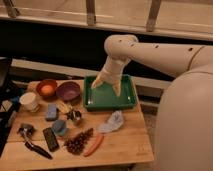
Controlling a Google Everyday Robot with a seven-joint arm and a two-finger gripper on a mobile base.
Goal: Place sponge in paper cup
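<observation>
The sponge (51,112), a small blue-grey block, lies flat on the wooden table (125,145) toward its left side. Left of it and slightly farther back stands the paper cup (30,101), short and cream-white, upright, with nothing showing in its mouth. My gripper (106,87) hangs from the pale arm over the green tray, well to the right of the sponge and cup. Its two fingers (116,89) point down and stand apart, open, with nothing between them.
Behind the sponge sit an orange bowl (46,89) and a purple bowl (68,91). The green tray (127,100) is at the back middle. A round blue object (59,127), pale cloth (112,122), carrot (93,145), dark pinecone-like cluster (77,141), black remote (50,138) and small metal cup (75,116) crowd the front.
</observation>
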